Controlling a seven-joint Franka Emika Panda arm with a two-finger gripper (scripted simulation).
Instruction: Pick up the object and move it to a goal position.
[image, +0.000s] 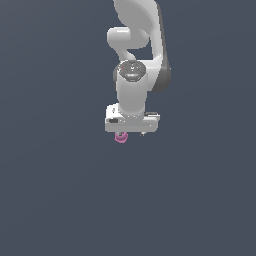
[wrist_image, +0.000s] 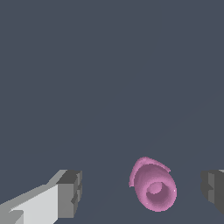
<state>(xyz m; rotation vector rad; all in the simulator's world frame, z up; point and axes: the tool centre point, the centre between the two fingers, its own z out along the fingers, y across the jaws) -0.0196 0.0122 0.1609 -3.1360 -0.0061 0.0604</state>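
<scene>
Pink-magenta cup (wrist_image: 153, 190) (white arm (image: 134, 90), grey fingers (wrist_image: 71, 192))

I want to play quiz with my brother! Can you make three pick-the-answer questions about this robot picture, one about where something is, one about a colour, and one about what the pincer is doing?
1. Where is the little cup?
A. Between the two fingers of the pincer
B. Far off to one side of the arm
C. On top of the arm

2. What colour is the cup?
A. Green
B. Pink
C. Yellow

3. What is the pincer doing?
A. Squeezing the cup tight
C. Shut with nothing in it
B. Open, with gaps on both sides of the cup

Answers:
1. A, the wrist view shows the cup with one grey finger on each side of it.
2. B, it shows pink in both views.
3. B, bare floor shows between each finger and the cup.
</scene>
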